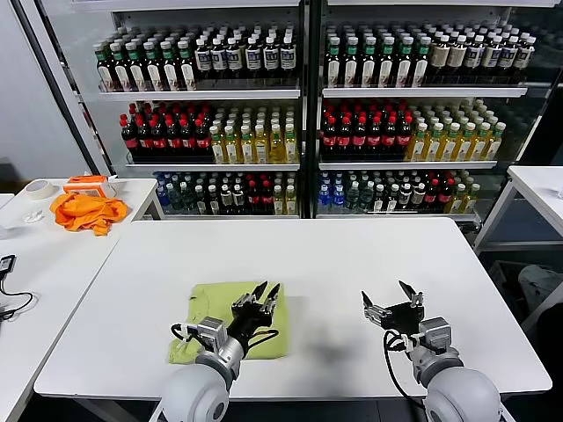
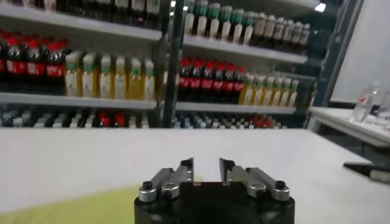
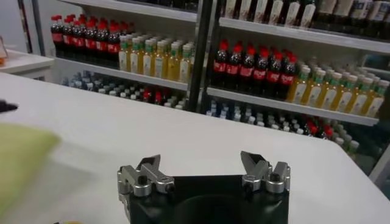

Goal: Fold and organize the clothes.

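Closest to me, the left gripper [image 1: 262, 297] hovers over the folded T-shirt [image 1: 222, 305], its jaws parted a little with nothing between them. The shirt lies as a compact square near the white table [image 1: 352, 255]'s front edge. The right gripper [image 1: 391, 303] waits alongside, spread wide and empty. A low fingertip could snag the top layer and undo the fold.
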Motion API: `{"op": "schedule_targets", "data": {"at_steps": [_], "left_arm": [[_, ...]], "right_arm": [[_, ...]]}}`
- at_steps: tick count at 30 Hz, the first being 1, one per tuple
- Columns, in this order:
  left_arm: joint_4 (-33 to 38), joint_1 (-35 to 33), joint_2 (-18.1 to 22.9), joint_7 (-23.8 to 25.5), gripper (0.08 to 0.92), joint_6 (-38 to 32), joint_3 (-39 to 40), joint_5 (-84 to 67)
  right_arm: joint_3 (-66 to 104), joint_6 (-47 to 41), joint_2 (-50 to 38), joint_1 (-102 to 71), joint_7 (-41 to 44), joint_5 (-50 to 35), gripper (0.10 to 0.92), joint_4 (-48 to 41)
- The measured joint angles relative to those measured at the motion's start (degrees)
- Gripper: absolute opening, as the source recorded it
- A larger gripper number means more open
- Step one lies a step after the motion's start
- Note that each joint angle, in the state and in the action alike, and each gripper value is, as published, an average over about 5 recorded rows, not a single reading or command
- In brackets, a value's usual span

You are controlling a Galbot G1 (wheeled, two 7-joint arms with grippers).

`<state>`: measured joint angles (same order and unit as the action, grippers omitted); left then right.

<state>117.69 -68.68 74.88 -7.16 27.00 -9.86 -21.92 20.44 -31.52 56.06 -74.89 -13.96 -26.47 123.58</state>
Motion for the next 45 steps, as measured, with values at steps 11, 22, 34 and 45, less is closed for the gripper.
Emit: {"op": "schedule_targets", "data": {"at_steps": [11, 22, 34, 45], "left_arm": [[1.8, -0.5, -5.8, 1.2, 0.708, -2.8, -8.3, -0.3], [2.0, -2.8, -7.6, 1.6, 0.822, -4.5, -13.6, -1.5], [1.6, -4.2, -7.8, 1.7, 0.822, -5.4, -15.5, -1.1], [1.6, -4.5, -7.4, 1.9, 0.822, -5.7, -15.8, -1.3]], "right_arm": [[-8.1, -0.5, 3.2, 4.2, 0.6, -8.1, 0.823, -2.3], [-20.2, -0.2, 9.2, 15.3, 0.5, -12.0, 0.823, -11.6], [-24.9, -0.7, 13.7, 24.0, 1.2, -15.0, 0.681, -22.9], [-25.8, -1.1, 14.8, 26.7, 2.6, -19.1, 0.360, -27.1]]}}
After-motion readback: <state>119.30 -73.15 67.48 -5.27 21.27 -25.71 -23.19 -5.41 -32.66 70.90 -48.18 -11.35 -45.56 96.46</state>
